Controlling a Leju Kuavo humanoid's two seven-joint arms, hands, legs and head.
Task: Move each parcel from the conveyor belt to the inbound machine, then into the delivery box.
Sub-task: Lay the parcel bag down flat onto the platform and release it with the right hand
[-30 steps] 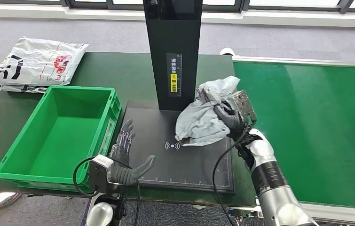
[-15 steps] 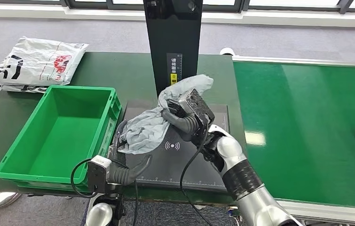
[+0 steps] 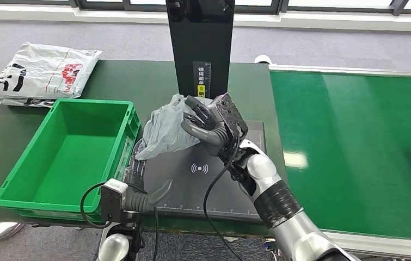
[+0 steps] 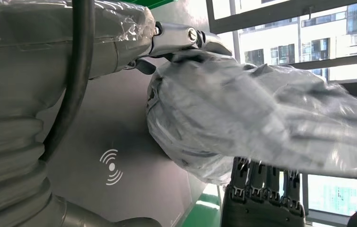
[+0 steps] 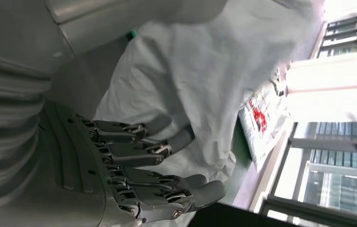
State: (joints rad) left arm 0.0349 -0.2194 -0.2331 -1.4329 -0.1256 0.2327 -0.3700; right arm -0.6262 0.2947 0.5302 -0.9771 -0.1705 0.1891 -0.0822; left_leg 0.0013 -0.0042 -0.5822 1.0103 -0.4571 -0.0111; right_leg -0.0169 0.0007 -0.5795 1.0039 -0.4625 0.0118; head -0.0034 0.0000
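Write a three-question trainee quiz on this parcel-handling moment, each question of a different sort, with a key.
1. True or false: the green crate already holds a parcel.
2. Which robot hand has just let go of the grey parcel? A) left robot hand B) right robot hand C) both
3. Fill in: the grey parcel has been let go above the black ____ of the inbound machine.

Key: 1. False, it is empty. 2. B. 3. Base plate.

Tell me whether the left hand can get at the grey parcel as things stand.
Probably yes: the left hand lies open on the machine's black plate, right below the grey parcel just let go by the right hand; nothing sits between.
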